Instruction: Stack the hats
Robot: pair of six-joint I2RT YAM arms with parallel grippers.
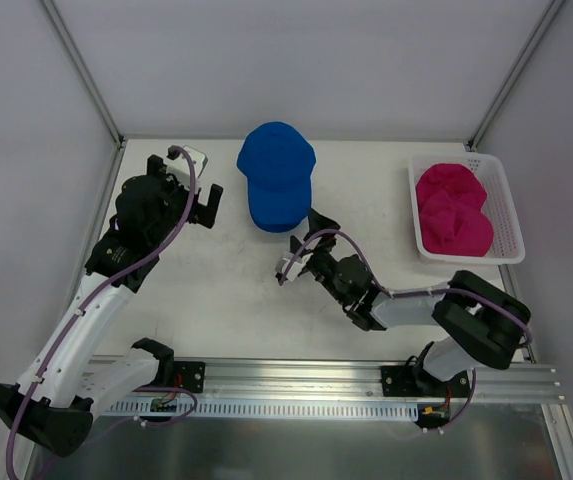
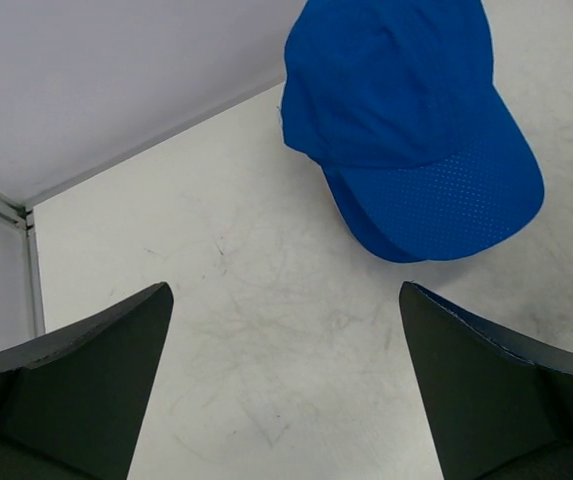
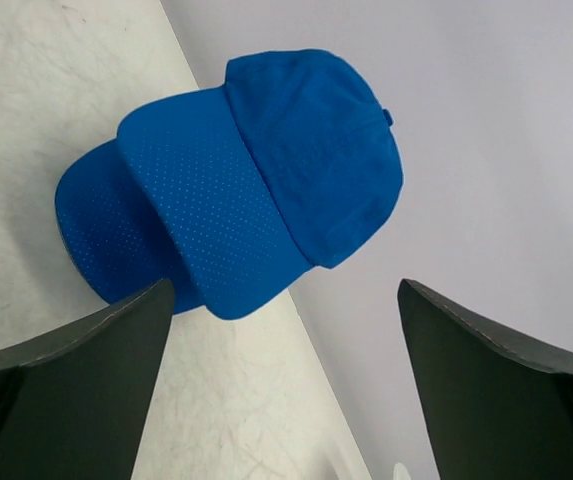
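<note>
A royal blue hat (image 1: 276, 185) lies at the back middle of the table, brim toward me. The wrist views (image 2: 406, 130) (image 3: 266, 180) show two overlapping blue brims, as if one blue cap lies on another. Two magenta pink hats (image 1: 453, 210) lie piled in a white basket (image 1: 466, 160) at the back right. My left gripper (image 1: 198, 205) (image 2: 286, 380) is open and empty, left of the blue hat. My right gripper (image 1: 301, 247) (image 3: 286, 380) is open and empty, just in front of the blue brim, apart from it.
The white table is boxed in by pale walls with metal corner posts (image 1: 86, 75) at the back left and right. A metal rail (image 1: 316, 385) carrying the arm bases runs along the near edge.
</note>
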